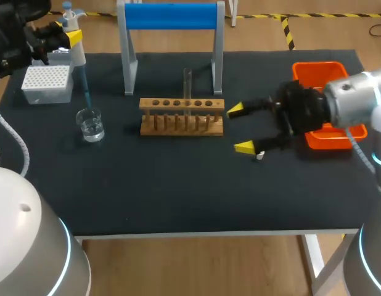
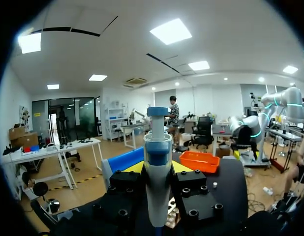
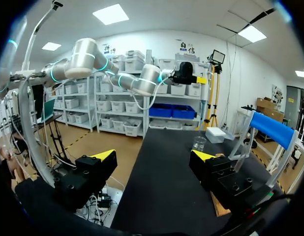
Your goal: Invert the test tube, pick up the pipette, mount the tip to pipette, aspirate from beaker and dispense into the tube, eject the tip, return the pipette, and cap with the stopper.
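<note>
Black desk (image 1: 178, 185). Orange tray (image 1: 317, 73) far right. Wooden rack (image 1: 181, 117) mid-desk. Right claw (image 1: 241, 128) sits just right of the rack, fingers spread wide, nothing between them. Tip box (image 1: 47, 83) far left. Left claw (image 1: 66, 38) above the box clamps the pipette (image 1: 79, 65), its tip pointing down at the beaker (image 1: 90, 124). Test tube (image 1: 187, 86) upright in the rack, left of the right claw, not touching.
</note>
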You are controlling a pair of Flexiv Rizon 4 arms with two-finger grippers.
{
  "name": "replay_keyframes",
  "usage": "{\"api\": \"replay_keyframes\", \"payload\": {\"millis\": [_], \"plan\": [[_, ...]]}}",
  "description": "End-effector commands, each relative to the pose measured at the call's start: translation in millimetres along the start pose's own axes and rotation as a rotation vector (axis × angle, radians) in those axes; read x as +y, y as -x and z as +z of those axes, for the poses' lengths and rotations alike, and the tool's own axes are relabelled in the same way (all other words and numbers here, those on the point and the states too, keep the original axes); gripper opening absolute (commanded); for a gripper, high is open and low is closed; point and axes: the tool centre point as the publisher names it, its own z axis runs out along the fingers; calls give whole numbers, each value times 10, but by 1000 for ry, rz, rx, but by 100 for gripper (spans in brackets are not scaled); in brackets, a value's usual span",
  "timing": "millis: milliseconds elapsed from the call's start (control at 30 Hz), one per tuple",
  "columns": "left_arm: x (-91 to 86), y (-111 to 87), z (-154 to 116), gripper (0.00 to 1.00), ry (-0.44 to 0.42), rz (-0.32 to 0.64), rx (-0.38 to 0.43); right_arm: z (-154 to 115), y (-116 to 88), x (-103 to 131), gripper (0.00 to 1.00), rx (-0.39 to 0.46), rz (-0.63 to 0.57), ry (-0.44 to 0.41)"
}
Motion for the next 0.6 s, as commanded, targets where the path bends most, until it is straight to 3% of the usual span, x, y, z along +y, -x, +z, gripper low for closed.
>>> {"api": "replay_keyframes", "payload": {"millis": [33,367,600], "plan": [[4,-1,14,0,-1,1,-2,452,53,95,100,-25,8,-55],[4,-1,14,0,-1,1,-2,1154,185,183,100,-85,34,-157],[4,-1,14,0,-1,1,-2,1545,269,103,100,-124,58,-209]]}}
